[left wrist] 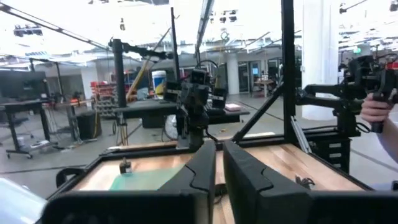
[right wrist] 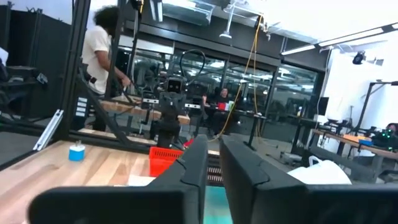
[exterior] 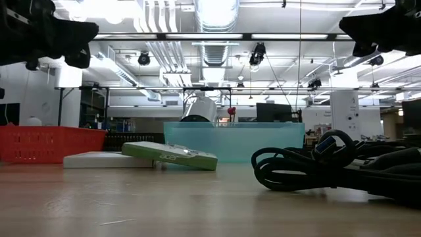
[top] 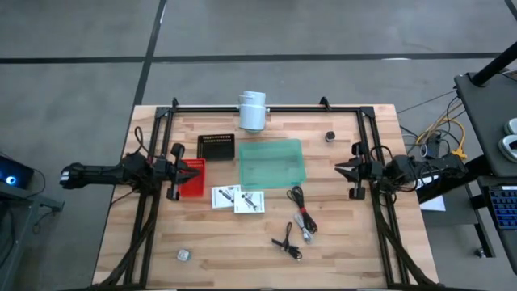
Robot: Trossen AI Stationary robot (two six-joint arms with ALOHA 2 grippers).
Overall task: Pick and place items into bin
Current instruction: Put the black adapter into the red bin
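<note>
Between my two grippers, out ahead of both sets of fingertips, sits the translucent green bin (top: 272,162), and as far as I can see from above nothing lies in it yet. I judge the task barely started: every item is still on the wooden table (top: 363,250).

The left gripper (top: 192,170) hangs over the red basket (top: 192,179) at the left edge, its fingers nearly pressed together with only a thin slit showing in the wrist view. The right gripper (top: 342,168) hovers at the opposite edge, its fingers likewise close together, pinching nothing.

The black cables (top: 301,212) lie nearer the right gripper, off to its side toward the table's front, with a smaller cable (top: 287,242) beyond them. The two white cards (top: 237,198) overlap just past the red basket, close to the left gripper. The tiny blue-and-white block (top: 183,255) rests far down the left gripper's side, and the tiny dark knob (top: 329,136) sits near the right gripper, toward the back rail.

All of it is left to do.
</note>
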